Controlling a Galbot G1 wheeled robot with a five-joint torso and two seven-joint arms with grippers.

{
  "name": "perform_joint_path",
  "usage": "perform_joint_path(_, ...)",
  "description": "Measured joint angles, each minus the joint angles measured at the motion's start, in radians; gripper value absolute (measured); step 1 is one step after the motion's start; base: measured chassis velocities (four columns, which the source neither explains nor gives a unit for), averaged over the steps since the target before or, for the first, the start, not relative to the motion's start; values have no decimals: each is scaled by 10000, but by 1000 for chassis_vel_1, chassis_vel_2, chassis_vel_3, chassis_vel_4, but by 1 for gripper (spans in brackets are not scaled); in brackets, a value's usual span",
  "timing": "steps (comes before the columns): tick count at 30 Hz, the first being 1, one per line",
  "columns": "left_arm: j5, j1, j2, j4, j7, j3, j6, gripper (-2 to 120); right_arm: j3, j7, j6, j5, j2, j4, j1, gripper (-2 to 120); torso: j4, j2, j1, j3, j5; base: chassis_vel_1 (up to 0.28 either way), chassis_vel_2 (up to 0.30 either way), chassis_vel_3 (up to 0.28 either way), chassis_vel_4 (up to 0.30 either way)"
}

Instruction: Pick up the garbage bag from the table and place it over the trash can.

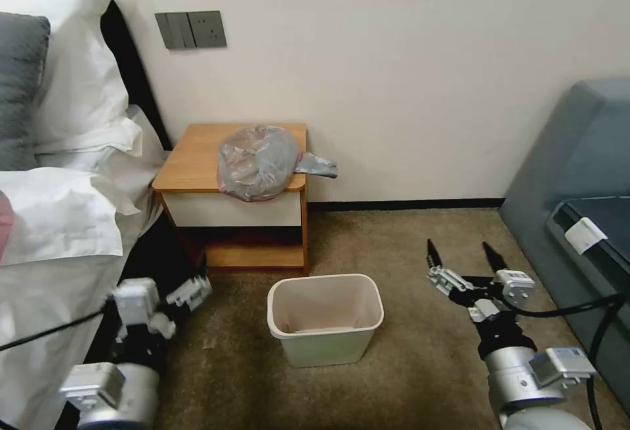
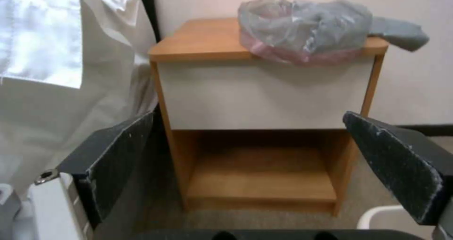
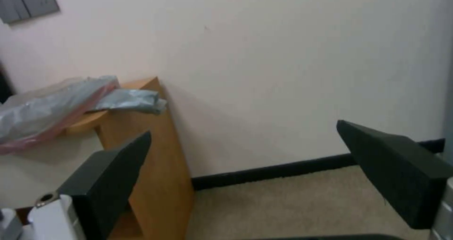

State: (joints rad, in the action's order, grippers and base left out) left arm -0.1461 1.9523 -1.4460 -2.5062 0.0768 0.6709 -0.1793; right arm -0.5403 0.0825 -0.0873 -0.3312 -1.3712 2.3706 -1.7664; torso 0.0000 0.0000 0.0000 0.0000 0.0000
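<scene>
Garbage bag [image 1: 257, 162] lies untouched on nightstand [image 1: 190, 161]; right gripper [image 1: 464, 260], spread empty, should be aimed at its crumpled bulk.

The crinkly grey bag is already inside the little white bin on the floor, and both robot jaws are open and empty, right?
Not quite. The garbage bag isn't in the trash can; it lies on the table, hanging over the front edge, as the head view shows. The rest is right: the left gripper and right gripper both have open, empty jaws, held up in the air.
</scene>
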Motion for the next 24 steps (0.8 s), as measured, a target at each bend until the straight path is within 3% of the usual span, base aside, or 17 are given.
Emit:
perform_joint_path(5, -14, 81, 10, 17, 0, 19, 277, 100, 60, 18, -115, -1124, -128, -16, 252, 100, 0, 0, 0, 0, -1, 0, 0, 0, 0)
perform_joint_path(14, -70, 178, -37, 39, 17, -44, 591, 100, 119, 69, -754, -5183, -101, -356, 1090, 100, -2, 0, 0, 0, -1, 0, 0, 0, 0)
perform_joint_path(17, -79, 176, -44, 40, 21, -44, 598, 100, 136, 73, -850, -5753, -88, -415, 1276, 100, -2, 0, 0, 0, 0, 0, 0, 0, 0)
perform_joint_path(18, -112, 178, -49, 43, 22, -40, 608, 100, 175, 151, -1109, -6877, -63, -573, 1742, 100, -2, 0, 0, 0, -2, 0, 0, 0, 0)
perform_joint_path(20, -131, 193, -48, 43, 23, -34, 618, 100, 203, 258, -1283, -7532, -53, -702, 2072, 100, -1, 0, 0, 0, -1, 0, 0, 0, 0)
perform_joint_path(24, -157, 460, -50, 51, -2, -8, 768, 100, 432, 912, -1734, -10418, -72, -1679, 3547, 100, 0, 0, 0, 0, 2, 0, 0, 0, 0)
